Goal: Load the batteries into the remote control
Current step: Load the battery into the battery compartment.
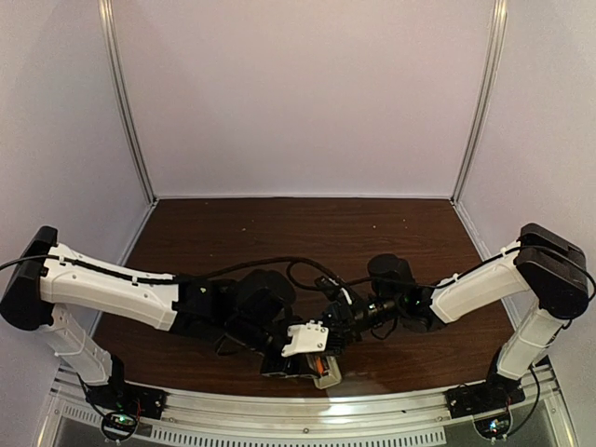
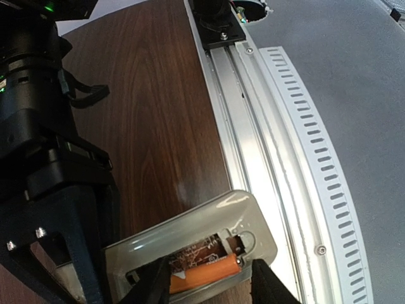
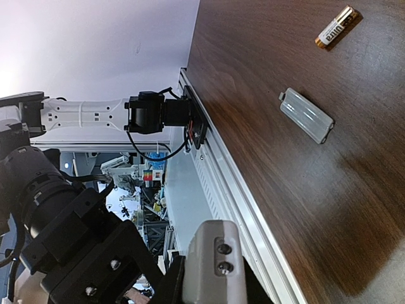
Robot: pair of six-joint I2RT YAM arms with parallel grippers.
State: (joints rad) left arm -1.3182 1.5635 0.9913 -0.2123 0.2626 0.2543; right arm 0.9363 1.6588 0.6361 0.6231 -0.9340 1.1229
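Remote (image 2: 190, 237), with one battery (image 2: 205, 278) in its bay, clamped by right gripper above the table (image 2: 145, 95) edge; left gripper at the bay. Remote could be twisted loose if pressed off-centre.

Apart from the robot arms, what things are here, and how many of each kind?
Remote control: 1
Batteries: 2, one loose on the table, one in the remote control
Pale grey plate: 1
Total: 4
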